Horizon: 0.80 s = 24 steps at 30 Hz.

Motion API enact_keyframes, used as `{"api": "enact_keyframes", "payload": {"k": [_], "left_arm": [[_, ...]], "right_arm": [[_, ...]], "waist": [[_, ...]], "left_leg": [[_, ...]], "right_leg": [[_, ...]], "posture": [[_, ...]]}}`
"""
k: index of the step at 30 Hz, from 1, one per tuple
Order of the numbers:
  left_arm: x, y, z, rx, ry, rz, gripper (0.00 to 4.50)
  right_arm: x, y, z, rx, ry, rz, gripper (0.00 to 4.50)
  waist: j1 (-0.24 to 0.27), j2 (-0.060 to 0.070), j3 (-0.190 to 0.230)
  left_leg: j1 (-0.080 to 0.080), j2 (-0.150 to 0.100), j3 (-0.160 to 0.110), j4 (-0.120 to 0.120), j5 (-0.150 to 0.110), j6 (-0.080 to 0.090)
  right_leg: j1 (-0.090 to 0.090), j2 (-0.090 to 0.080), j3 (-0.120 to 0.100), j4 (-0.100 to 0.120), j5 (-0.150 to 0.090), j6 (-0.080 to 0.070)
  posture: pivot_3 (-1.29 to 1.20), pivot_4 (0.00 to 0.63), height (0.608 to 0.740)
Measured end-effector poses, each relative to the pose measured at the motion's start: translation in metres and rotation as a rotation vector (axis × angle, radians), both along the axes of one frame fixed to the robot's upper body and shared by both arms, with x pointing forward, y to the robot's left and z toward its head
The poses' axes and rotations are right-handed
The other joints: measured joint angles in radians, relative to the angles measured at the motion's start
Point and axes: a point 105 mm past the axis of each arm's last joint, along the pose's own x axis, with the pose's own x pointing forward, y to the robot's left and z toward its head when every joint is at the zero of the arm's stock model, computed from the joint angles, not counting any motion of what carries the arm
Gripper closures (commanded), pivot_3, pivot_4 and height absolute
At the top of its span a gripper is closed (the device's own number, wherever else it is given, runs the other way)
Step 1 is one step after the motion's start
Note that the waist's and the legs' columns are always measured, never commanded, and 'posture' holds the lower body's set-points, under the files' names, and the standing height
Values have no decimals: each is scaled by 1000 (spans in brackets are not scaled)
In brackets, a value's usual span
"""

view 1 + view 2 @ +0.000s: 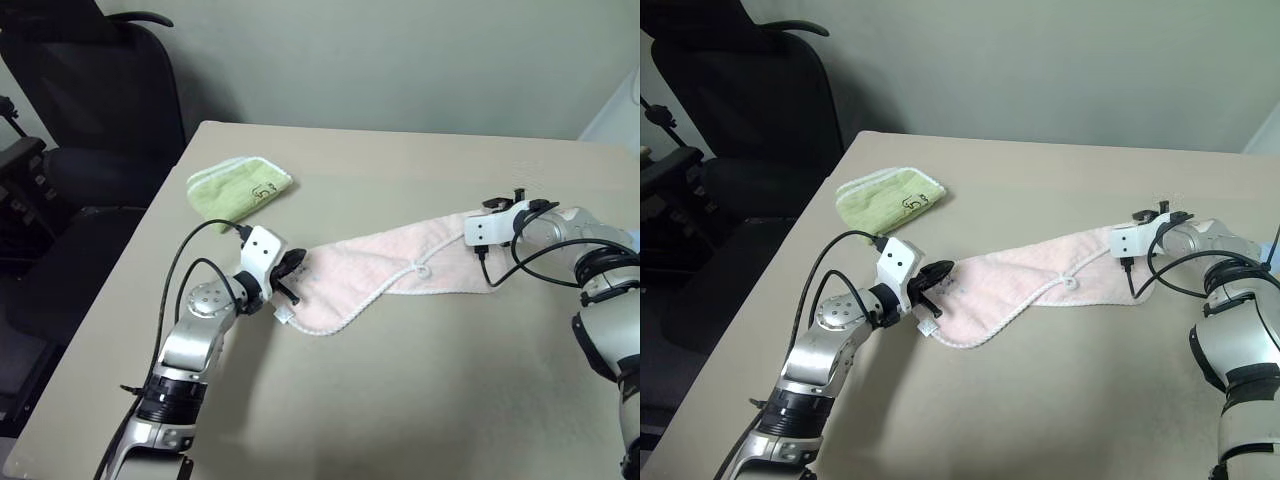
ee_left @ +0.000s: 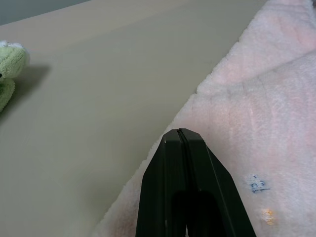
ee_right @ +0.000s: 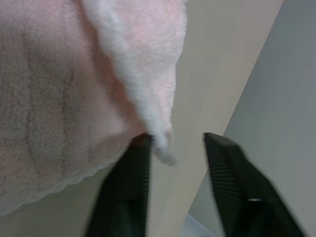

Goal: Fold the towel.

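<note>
Left gripper (image 2: 180, 136) is pinched tight, fingers pressed together over the towel's (image 1: 400, 270) far-left corner; no cloth shows between the tips, so whether it has the edge I can't tell. Over to the right gripper (image 3: 175, 140): fingers apart, a gap between them, and the towel's far-right corner, with its white edging, hangs right at that gap, brushing one finger (image 3: 131, 163). Nothing clamped there yet, by my read.

The towel lies stretched across the middle of the table (image 1: 420, 390), a long folded strip running from the left gripper up and away to the right one, one arm at each end. So the long axis sits straight between the two grippers. The white loop (image 1: 422, 270) sits mid-strip.

A green towel (image 1: 238, 188) lies well apart, far left. The right fingertips are hidden behind the wrist in the head views.
</note>
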Motion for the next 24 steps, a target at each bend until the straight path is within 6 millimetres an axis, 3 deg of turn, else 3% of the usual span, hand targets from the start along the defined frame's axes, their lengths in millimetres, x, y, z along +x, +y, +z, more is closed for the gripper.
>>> {"api": "enact_keyframes", "payload": {"k": [2,12,15,18,20,24], "left_arm": [[0,1,0,3,0,-2,4500],[0,2,1,15,-1,-10,4500],[-4,17,15,163,-12,-163,3878],[-18,26,45,278,-27,-399,2741],[-28,19,43,300,-3,-522,2034],[-35,19,24,305,97,-617,564]], "right_arm": [[0,0,0,1,1,4,4481],[-1,1,0,3,2,11,4481],[0,6,1,78,-21,16,4500],[-1,9,3,160,-44,11,4500],[0,16,6,184,-58,31,4500],[0,26,8,204,-68,62,4500]], "waist": [[0,0,0],[0,0,0],[1,-1,0],[3,3,-1],[2,3,-2],[0,3,-2]], "left_leg": [[0,0,0,0,0,0],[0,0,0,0,0,0],[-2,3,0,0,0,-1],[-2,2,0,-1,-2,-4],[-2,2,0,-1,-8,-12],[-3,4,0,-1,-5,-7]], "right_leg": [[0,0,0,0,0,0],[0,0,0,0,0,0],[-3,2,0,2,0,-3],[-4,2,1,3,-1,-5],[-4,2,2,1,-1,-5],[-5,2,0,1,-1,-5]], "posture": [[0,150,740],[0,150,740],[0,150,740],[0,150,740],[0,150,740],[0,150,740]]}}
